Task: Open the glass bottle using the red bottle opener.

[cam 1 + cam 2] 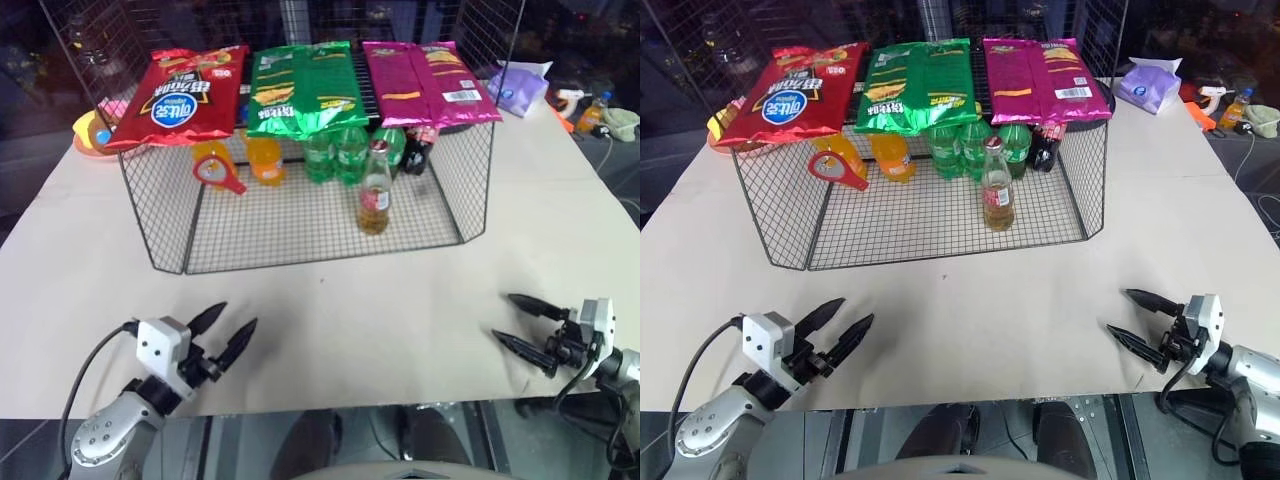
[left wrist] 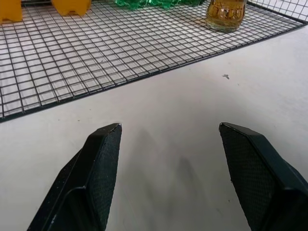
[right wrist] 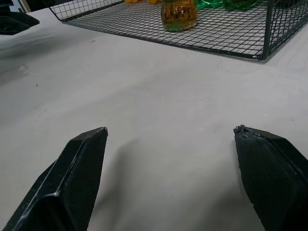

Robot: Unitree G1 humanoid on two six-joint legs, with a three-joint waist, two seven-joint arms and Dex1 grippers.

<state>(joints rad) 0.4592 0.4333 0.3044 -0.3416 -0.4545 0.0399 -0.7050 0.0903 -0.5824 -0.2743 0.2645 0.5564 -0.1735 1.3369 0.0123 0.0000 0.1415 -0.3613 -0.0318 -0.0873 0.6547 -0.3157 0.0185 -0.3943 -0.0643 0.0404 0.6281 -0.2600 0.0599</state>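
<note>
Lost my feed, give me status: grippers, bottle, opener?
Left gripper and right gripper open, empty. Glass bottle capped, upright in wire rack. Red bottle opener hangs on rack's front mesh.

Soda bottle [image 1: 265, 160] tops behind snack bags [image 1: 300, 88]

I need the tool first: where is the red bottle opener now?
The red bottle opener hangs on the left side of the wire rack, beside the orange bottles.

You can see white lettering in a blue oval on the red crinkled snack bag [image 1: 180, 98], but it's too small to read. The pink snack bag [image 1: 430, 82] carries a white barcode panel, also unreadable.
</note>
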